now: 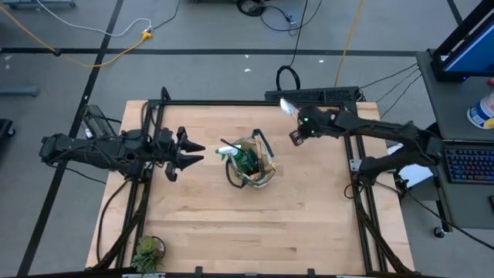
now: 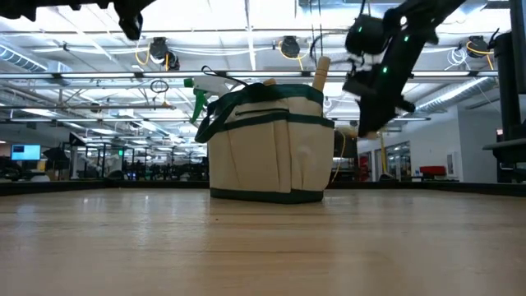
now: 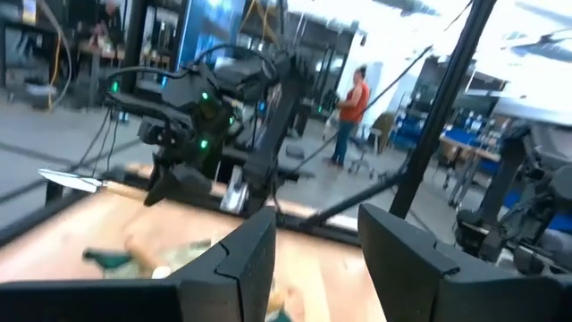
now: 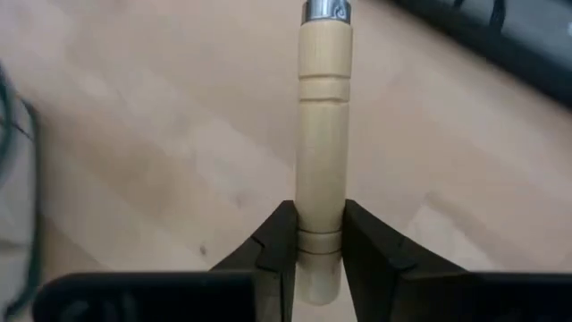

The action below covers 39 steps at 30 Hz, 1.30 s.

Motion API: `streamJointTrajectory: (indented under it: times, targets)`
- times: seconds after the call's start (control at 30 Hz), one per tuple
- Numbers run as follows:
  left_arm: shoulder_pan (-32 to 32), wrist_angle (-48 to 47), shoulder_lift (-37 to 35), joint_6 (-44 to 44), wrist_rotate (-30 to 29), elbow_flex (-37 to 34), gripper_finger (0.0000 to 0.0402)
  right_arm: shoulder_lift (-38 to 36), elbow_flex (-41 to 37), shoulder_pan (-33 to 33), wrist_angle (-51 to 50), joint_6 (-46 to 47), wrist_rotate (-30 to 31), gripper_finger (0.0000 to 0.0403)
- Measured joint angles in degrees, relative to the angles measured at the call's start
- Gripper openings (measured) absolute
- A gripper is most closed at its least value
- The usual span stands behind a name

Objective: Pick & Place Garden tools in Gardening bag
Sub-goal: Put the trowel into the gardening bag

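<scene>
Right hand is clamping a wooden-handled tool near the butt end of its handle, fingers pressed to either side; the metal ferrule shows at the far end, and in the high view the pale metal blade is pointing toward the far edge of the surface, up by the back rail. The gardening bag is standing upright near the middle of the surface, well apart from this hand, with a green spray bottle and another wooden handle already poking out of its top. Left hand is hovering to the bag's left, holding nothing, fingers moderately parted. Risks, as judged: the grip is sitting low on the handle, so the heavier metal end may be levering the tool around between the fingers during the carry, tilting or slipping it out. The bag's mouth is already looking crowded, and its loop handles are splaying out to either side of the opening; the blade could be catching on a strap or on the bottle's trigger, tipping the light bag or leaving the tool perched on the rim. Release height is needing care.
</scene>
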Motion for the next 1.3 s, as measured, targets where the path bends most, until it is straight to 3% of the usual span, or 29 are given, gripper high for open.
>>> streamJointTrajectory:
  times: [0.43, 0.63, 0.9, 1.3]
  targets:
    - [-0.1, 13.1, 0.7, -1.0, -1.2, 0.0, 0.0166, -11.1, 0.1, 0.0, 10.8, -8.8, 4.1, 0.0059]
    - [-0.1, 21.1, 3.8, -5.3, -2.7, 0.1, 0.0166, -11.8, 0.1, 0.7, 16.3, -13.8, 3.9, 0.0059]
    - [-0.1, 24.5, 9.5, -13.6, -5.7, 0.1, 0.0166, -11.7, 0.1, 4.6, 19.6, -22.1, 3.9, 0.0059]
    - [-0.1, 26.3, 14.5, -24.2, -8.0, 0.1, 0.0166, -11.7, 0.1, 11.7, 26.3, -44.5, 3.9, 0.0059]
